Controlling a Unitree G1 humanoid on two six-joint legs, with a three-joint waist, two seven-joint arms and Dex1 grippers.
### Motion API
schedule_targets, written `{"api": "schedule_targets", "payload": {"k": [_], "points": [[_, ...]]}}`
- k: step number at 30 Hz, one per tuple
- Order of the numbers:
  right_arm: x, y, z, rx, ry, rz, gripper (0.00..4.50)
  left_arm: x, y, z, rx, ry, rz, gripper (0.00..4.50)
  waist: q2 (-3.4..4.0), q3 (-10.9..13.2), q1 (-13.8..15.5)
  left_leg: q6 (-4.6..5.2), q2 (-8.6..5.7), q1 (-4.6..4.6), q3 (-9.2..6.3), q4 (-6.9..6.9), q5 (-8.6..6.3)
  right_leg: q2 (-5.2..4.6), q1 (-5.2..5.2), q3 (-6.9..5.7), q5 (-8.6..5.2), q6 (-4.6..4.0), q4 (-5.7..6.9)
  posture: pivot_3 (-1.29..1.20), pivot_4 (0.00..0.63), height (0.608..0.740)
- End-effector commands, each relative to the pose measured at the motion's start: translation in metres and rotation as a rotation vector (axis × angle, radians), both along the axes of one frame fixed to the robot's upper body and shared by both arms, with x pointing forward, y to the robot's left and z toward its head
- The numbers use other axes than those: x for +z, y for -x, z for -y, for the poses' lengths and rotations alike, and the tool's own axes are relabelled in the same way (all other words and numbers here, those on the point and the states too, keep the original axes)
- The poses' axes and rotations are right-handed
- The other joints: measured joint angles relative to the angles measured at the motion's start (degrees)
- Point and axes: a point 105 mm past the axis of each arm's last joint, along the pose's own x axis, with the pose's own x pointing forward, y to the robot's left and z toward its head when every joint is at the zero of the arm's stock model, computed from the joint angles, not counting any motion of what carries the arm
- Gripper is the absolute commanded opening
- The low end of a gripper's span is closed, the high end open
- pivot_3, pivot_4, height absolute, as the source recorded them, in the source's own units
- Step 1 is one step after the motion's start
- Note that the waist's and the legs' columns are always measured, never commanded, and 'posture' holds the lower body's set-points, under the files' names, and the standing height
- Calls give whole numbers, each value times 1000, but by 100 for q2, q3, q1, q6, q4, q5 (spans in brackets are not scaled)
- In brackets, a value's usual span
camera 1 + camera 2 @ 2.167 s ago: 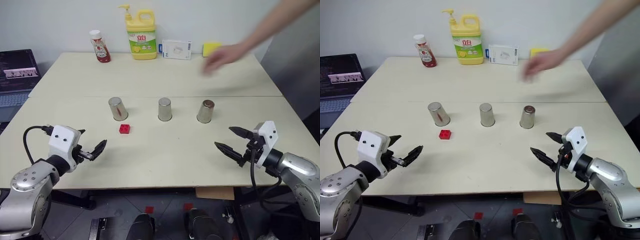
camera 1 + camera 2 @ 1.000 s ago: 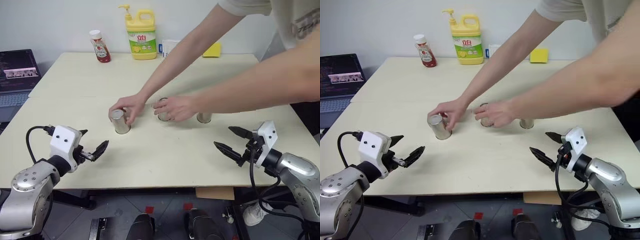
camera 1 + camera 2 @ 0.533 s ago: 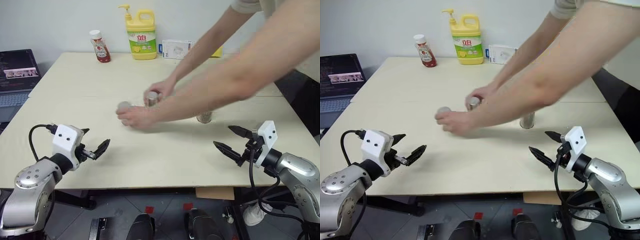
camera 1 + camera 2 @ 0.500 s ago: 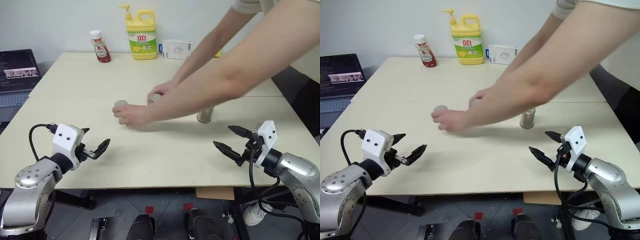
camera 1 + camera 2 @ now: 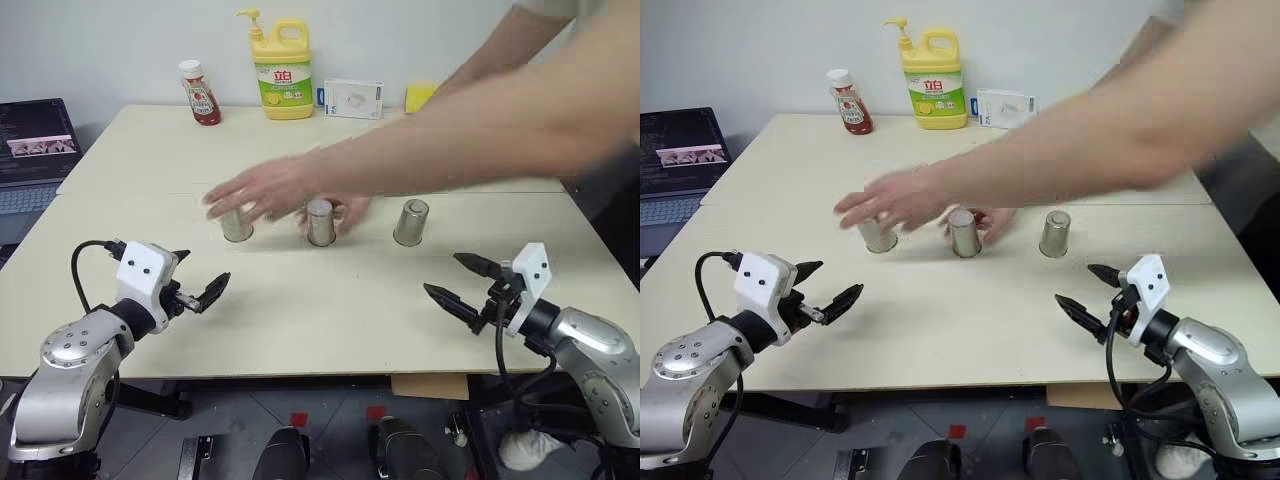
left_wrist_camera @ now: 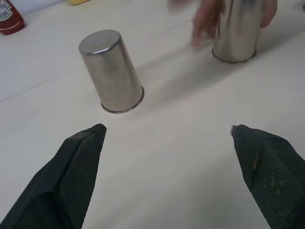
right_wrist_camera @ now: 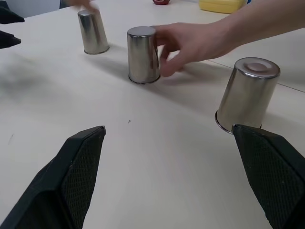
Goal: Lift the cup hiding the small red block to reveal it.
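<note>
Three alike silver cups stand upside down in a row on the table: left cup [image 5: 237, 225], middle cup [image 5: 320, 222], right cup [image 5: 411, 222]. A person's hands [image 5: 262, 192] hover over the left and middle cups, fingers behind the middle one [image 7: 143, 55]. The small red block is hidden; I cannot tell under which cup. My left gripper [image 5: 203, 270] is open, near the front left of the table, facing the left cup [image 6: 112, 71]. My right gripper [image 5: 441, 274] is open at the front right, short of the right cup [image 7: 248, 95]. Neither gripper holds anything.
Along the table's back edge stand a red sauce bottle [image 5: 201, 93], a yellow detergent bottle [image 5: 281, 70], a white box [image 5: 353, 98] and a yellow sponge [image 5: 424, 95]. A laptop [image 5: 35, 140] sits off the table's left side. The person's arms [image 5: 480, 140] reach across from the right.
The person's hands slid the left and middle cups around each other; the cups now stand in a row again. My left gripper crept slightly toward the cups. My right gripper stayed put.
</note>
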Motion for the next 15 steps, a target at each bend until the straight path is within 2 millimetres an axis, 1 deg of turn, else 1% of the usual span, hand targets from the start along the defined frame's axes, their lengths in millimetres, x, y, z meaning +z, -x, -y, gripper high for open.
{"api": "schedule_targets", "payload": {"k": [1, 3, 6, 8, 11, 14, 15], "points": [[15, 1, -16, 40, -20, 52, 4500, 18, 2, 8, -79, -22, 36, 4470, 0, 0, -8, 0, 0, 0, 0, 0, 0, 0, 0, 0, 0, 0, 1, 0, 150, 740], [13, -1, -20, 40, -13, 41, 4500, 19, 2, 5, -88, -26, 30, 4470, 0, 0, -12, 0, 1, 2, 1, 0, 0, 2, 0, 1, 0, 0, 3, 0, 150, 740], [12, -9, -35, 50, -13, 13, 4500, 23, 0, 0, -98, -28, 24, 4470, 0, 0, -10, 0, 1, 3, 0, 0, 0, 3, 0, 0, 0, 0, 4, 0, 150, 740], [8, -16, -43, 44, 17, 2, 4500, 21, 2, 5, -147, -19, -4, 4470, 0, 0, -11, 0, 1, 4, 0, 0, 0, 5, 0, 0, 0, -1, 6, 0, 150, 740], [8, -40, -59, -21, 18, 6, 4500, 15, 7, 13, -222, -22, -47, 4470, -2, 0, -15, 0, 2, 2, 1, 0, 0, 5, -2, 0, 0, -1, 5, 0, 150, 740], [6, -63, -73, -78, 23, 1, 4500, 8, 11, 10, -257, -50, -87, 4470, -3, 0, -47, 0, 2, -2, 6, -1, 0, 5, -11, 4, 0, -3, 7, 0, 150, 740], [6, -67, -77, -87, 19, -3, 4500, 7, 11, 8, -258, -53, -92, 4470, -3, 0, -54, 0, 2, -2, 5, -2, 0, 5, -13, 3, 1, -4, 9, 0, 150, 740]]}}
